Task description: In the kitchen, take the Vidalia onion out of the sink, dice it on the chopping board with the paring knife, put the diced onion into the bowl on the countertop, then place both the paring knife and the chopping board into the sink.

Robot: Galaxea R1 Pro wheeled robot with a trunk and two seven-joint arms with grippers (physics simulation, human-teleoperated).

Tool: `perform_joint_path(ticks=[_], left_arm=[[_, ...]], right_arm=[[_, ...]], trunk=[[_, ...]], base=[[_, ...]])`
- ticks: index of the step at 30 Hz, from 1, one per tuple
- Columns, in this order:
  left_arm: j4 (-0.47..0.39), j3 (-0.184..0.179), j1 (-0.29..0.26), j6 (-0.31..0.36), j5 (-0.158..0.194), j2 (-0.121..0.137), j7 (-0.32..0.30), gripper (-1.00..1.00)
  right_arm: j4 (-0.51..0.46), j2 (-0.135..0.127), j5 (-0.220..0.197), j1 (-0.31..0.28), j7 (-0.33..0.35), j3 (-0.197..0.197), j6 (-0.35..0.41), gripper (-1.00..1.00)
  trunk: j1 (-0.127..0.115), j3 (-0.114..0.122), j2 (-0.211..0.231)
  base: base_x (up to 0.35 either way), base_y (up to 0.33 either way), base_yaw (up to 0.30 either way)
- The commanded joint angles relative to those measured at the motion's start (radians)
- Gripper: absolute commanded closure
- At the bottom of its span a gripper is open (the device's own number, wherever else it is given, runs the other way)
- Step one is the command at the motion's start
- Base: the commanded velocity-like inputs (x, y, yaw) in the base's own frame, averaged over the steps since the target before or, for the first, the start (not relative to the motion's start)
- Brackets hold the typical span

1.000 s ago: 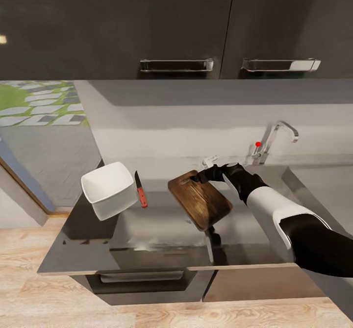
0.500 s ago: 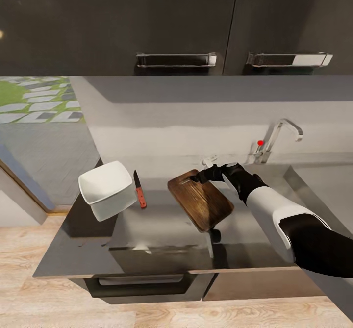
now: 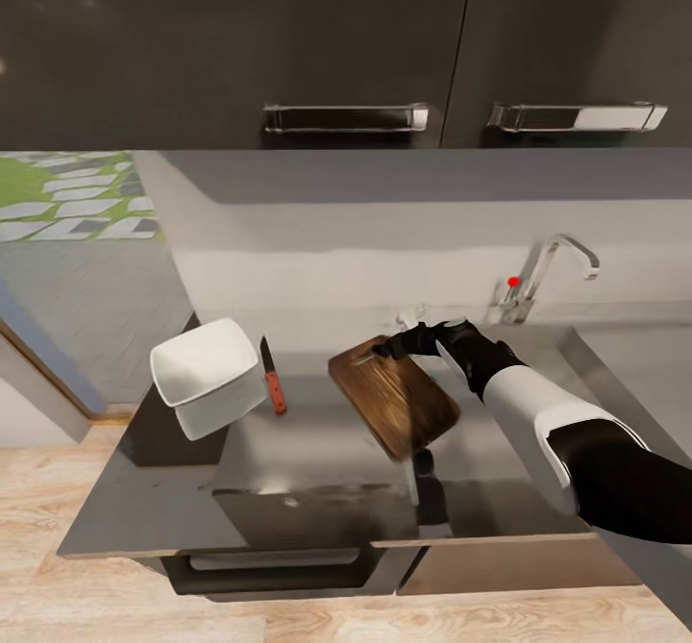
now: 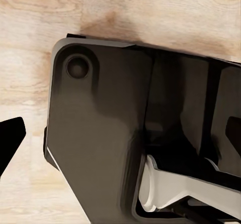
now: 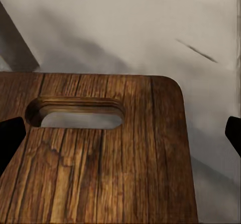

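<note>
The dark wooden chopping board [image 3: 394, 408] lies at an angle on the grey countertop [image 3: 308, 451]. My right gripper [image 3: 386, 346] is open over the board's far end. In the right wrist view the gripper [image 5: 120, 133] has its fingertips wide apart the left one over the board [image 5: 100, 174] and the right one past its right edge, near its oval handle slot [image 5: 80, 114]. A red-handled paring knife [image 3: 273, 380] rests left of the board, beside the white bowl [image 3: 205, 374]. The sink [image 3: 625, 374] with its chrome tap [image 3: 550, 276] is at the right. The Vidalia onion is out of view. My left gripper [image 4: 120, 133] is open over the robot's dark base.
Dark wall cabinets with chrome handles [image 3: 346, 116] hang above the counter. A grey backsplash runs behind it. A drawer handle [image 3: 274, 558] shows under the counter's front edge. Wooden floor [image 3: 58, 489] lies to the left and in front.
The whole picture has shifted a little, so the camera has moved. My right gripper stays over the board's far end, and the board, knife and bowl keep their places.
</note>
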Motion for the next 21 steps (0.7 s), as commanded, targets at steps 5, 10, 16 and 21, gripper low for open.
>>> perform_joint_path(ticks=[5, 10, 16, 21], left_arm=[[-0.001, 0.005, 0.000, 0.000, 0.002, -0.001, -0.008, -1.00], [0.000, 0.005, 0.000, 0.000, 0.001, -0.001, -0.008, -1.00], [-0.001, 0.005, 0.000, 0.000, 0.001, -0.001, -0.008, -1.00], [0.000, 0.005, 0.000, 0.000, 0.001, -0.001, -0.009, -1.00]], right_arm=[[-0.002, 0.000, 0.010, 0.000, 0.005, -0.003, 0.004, -1.00], [-0.002, 0.000, 0.010, 0.000, 0.005, -0.003, 0.004, -1.00], [-0.002, 0.000, 0.010, 0.000, 0.005, -0.003, 0.004, -1.00], [-0.002, 0.000, 0.010, 0.000, 0.005, -0.003, 0.004, -1.00]], trunk=[[0.001, -0.002, -0.002], [0.001, -0.002, -0.002], [0.001, -0.002, -0.002], [0.001, -0.002, -0.002]], base=[[0.242, 0.000, 0.000], [0.085, 0.000, 0.000], [0.015, 0.000, 0.000], [0.002, 0.000, 0.000]])
